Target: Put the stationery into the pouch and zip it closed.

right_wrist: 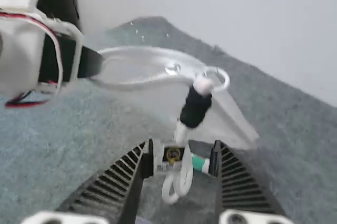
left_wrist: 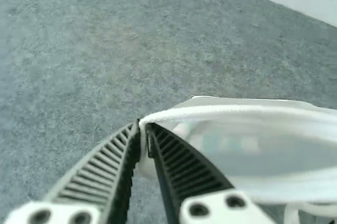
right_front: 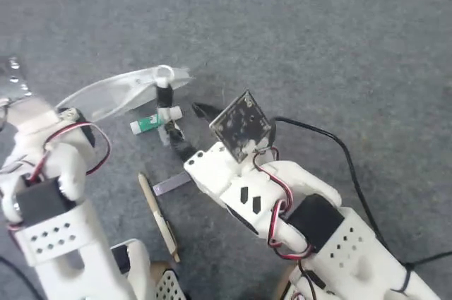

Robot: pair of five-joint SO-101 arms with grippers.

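Left tool (left_wrist: 143,126) pinches pouch (left_wrist: 263,150) rim; right tool (right_wrist: 182,147) reaches for white strap (right_wrist: 169,156).

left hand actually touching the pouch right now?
Touching. The left wrist view shows the left hand shut on the white zipper rim of the pouch, with the rim pinched between the fingertips and no gap.

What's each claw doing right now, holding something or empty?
Left claw: closed on the rim of the pouch.
Right claw: empty; a black-and-white item sits right at it.
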